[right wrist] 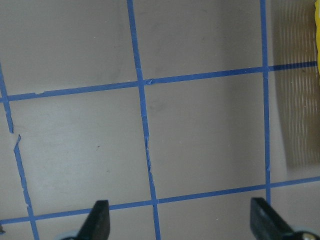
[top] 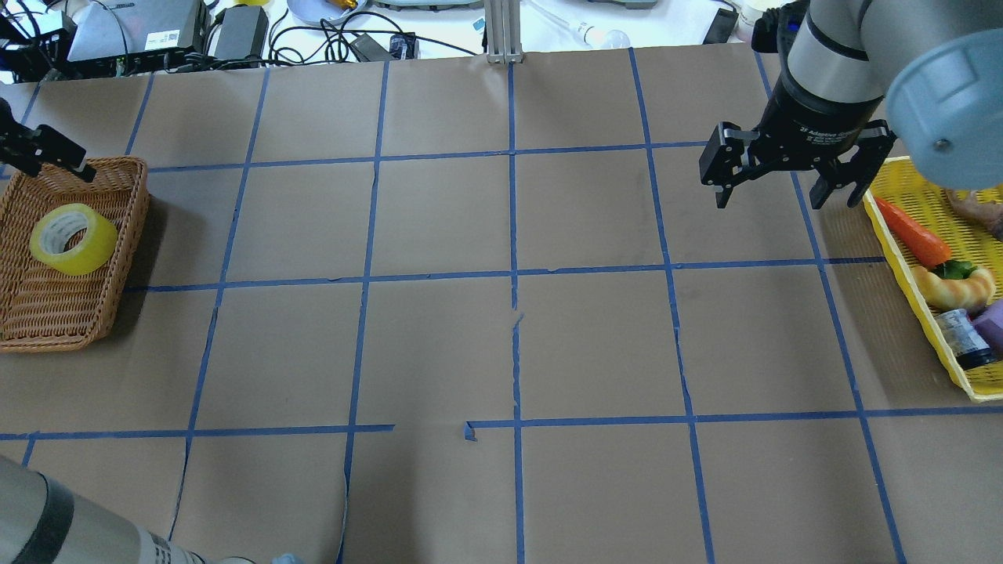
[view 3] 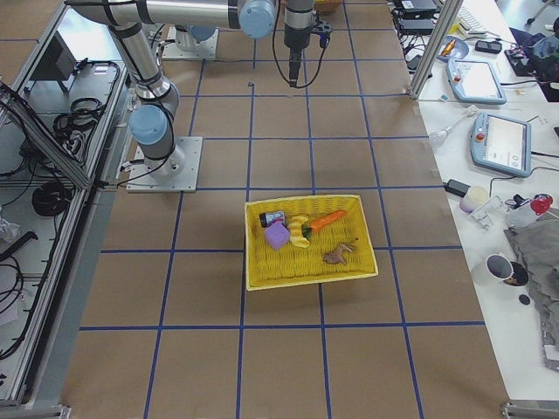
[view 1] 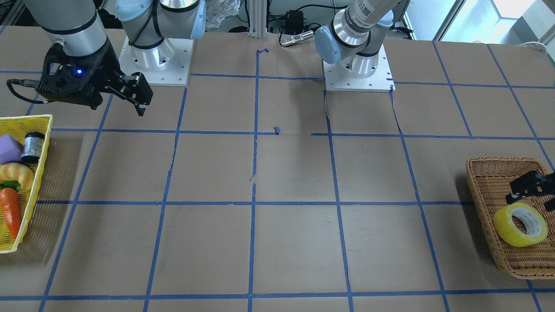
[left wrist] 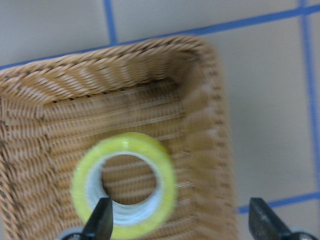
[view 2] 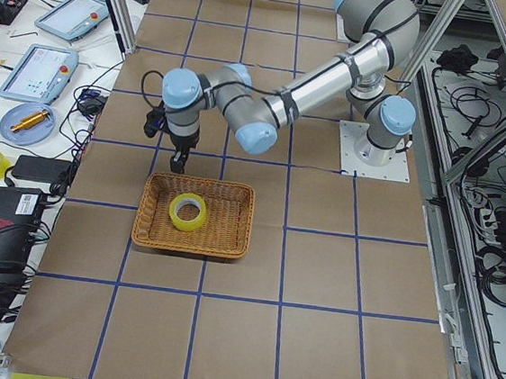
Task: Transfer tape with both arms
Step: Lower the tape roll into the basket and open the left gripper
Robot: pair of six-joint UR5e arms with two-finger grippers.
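The yellow tape roll (view 1: 505,227) with a white core lies flat in a brown wicker basket (view 1: 481,182). It also shows in the overhead view (top: 92,249), the exterior left view (view 2: 186,228) and the left wrist view (left wrist: 167,172). My left gripper (top: 43,153) is open and empty. It hovers over the basket's edge, just beside the roll (left wrist: 182,222). My right gripper (top: 783,184) is open and empty. It hangs above bare table (right wrist: 181,220) next to a yellow basket (top: 909,258).
The yellow basket (view 1: 43,143) holds a carrot (view 1: 11,210), a croissant (view 1: 17,173), a purple block (view 1: 8,149) and a small black-capped jar (view 1: 32,147). Blue tape lines grid the brown table. Cables and devices lie beyond the far edge.
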